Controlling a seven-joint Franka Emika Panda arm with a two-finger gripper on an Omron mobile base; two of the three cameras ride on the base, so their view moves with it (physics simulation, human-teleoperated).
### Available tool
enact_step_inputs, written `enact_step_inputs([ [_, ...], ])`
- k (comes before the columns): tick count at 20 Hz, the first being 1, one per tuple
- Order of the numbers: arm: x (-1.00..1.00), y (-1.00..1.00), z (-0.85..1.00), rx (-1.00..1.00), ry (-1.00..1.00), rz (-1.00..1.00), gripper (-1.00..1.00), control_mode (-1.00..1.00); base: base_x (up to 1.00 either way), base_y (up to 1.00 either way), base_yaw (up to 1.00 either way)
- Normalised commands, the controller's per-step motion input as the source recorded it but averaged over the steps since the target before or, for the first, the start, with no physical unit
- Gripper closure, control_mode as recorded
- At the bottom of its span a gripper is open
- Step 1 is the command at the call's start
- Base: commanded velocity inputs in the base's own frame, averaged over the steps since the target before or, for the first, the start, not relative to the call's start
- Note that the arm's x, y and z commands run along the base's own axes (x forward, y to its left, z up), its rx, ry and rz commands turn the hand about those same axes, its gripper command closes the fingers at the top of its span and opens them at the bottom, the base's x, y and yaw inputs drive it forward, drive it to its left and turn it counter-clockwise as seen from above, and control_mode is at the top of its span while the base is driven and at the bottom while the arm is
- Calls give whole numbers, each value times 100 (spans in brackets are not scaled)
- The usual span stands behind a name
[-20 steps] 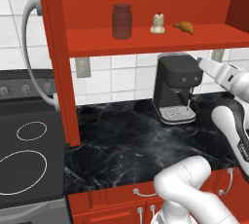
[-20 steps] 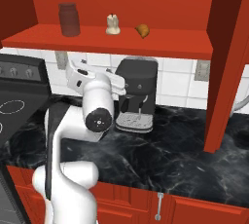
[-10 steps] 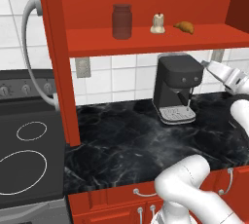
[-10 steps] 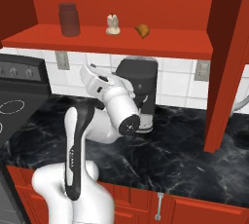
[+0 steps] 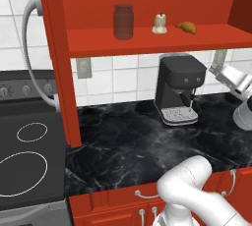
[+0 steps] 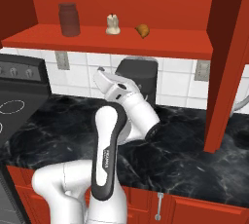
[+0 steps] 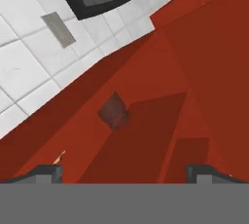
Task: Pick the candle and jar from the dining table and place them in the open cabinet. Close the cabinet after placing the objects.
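step: placing done, door-closing pending | jar [image 5: 123, 21] and candle [image 5: 160, 23] on cabinet [image 5: 147, 41] shelf, candle beside croissant [image 5: 186, 27] | gripper [image 7: 124, 172] fingers spread, empty | next: reach cabinet door, swing shut

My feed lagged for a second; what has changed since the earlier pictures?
The arm swung right and lower, away from the stove toward the cabinet's right side, its end effector open and empty throughout. The jar, candle and croissant stayed on the cabinet shelf; coffee machine unmoved.
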Motion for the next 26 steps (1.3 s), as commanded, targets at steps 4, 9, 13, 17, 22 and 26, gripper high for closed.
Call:
enact_step_inputs([
  [4,0,-8,-7,6,-2,4,-100,-100,0,0,0],
  [9,-6,-22,-2,1,-8,0,-100,-100,0,0,0],
  [13,-26,-28,0,0,-17,0,-100,-100,0,0,0],
  [17,-4,-25,-7,0,-3,0,-100,-100,0,0,0],
  [22,1,-28,-2,0,-2,1,-100,-100,0,0,0],
  [26,0,-25,-10,0,-6,2,-100,-100,0,0,0],
])
